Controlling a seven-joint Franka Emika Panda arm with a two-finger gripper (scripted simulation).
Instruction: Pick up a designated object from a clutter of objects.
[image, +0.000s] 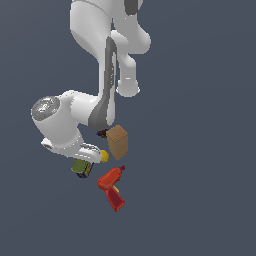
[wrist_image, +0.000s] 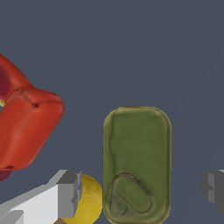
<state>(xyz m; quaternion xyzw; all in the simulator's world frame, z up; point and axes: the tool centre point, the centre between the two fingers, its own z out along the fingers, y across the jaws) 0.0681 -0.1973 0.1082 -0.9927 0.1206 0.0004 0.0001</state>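
now: gripper spread wide over the tin

gripper (wrist_image: 142, 190) is open wide and empty; in the wrist view one finger (wrist_image: 69, 192) and the other finger (wrist_image: 214, 188) stand on either side of the olive-green tin can (wrist_image: 136, 164), neither touching it. the can lies flat, pull-tab end nearest the camera. yellow ball (wrist_image: 89, 199) sits just beside the can, partly behind the one finger. in the exterior view the can (image: 82, 168) sits under the wrist; the red drill (image: 112, 186) lies at about 4 o'clock from it, the tan box (image: 118, 142) at about 2 o'clock, upright. a tiny dark item (image: 102, 133) sits beside the box, partly hidden by the arm.
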